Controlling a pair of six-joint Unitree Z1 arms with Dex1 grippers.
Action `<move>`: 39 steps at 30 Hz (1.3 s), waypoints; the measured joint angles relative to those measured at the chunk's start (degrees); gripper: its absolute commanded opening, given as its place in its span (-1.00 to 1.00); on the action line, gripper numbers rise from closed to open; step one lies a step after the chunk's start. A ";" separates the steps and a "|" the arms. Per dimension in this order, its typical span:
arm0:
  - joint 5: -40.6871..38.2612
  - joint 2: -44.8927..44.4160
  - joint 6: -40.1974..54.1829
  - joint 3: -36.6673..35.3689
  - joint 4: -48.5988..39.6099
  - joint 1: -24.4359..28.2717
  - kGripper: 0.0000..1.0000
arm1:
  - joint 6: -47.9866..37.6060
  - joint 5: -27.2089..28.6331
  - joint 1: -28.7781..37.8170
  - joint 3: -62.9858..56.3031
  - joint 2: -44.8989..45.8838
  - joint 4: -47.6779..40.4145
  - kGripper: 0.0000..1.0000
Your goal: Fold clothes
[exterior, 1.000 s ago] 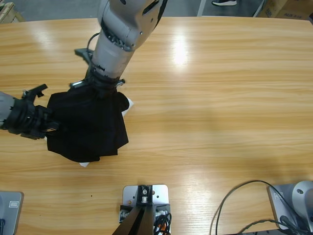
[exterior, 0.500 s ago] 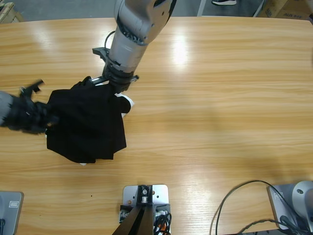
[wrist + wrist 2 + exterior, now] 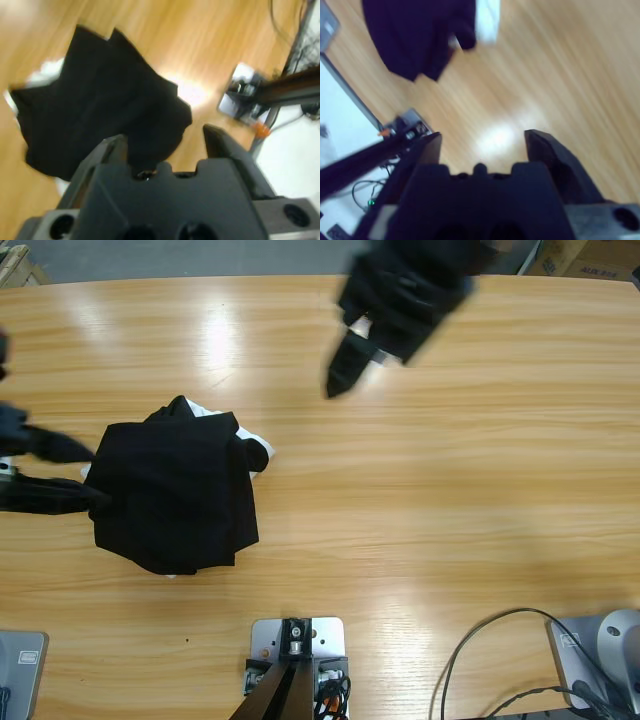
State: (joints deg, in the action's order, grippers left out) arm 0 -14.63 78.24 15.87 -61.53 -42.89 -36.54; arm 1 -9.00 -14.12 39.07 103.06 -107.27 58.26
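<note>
The black polo shirt (image 3: 175,495) lies bunched in a rough square on the left part of the tabletop (image 3: 450,490). It shows no clear long axis, and its collar and placket cannot be made out, so which way it points cannot be told. A white garment (image 3: 258,448) peeks out at its far right corner and near edge.

At the shirt's left edge, the left gripper (image 3: 85,472) has its jaws apart, lifted clear above the cloth.

Farther back, the right gripper (image 3: 340,375) hangs above bare wood, jaws apart and empty. Half a second ago it was at the shirt's far edge; it has since lifted away, and the shirt has not moved.
</note>
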 measured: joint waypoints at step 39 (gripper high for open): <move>19.04 37.31 45.86 -10.00 4.00 2.23 0.93 | -0.73 -8.57 -11.19 -31.70 2.24 -18.05 1.00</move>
State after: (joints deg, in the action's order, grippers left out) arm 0 4.41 115.56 61.73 -71.54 -38.89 -34.31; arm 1 -9.73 -22.69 27.88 71.36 -105.04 40.21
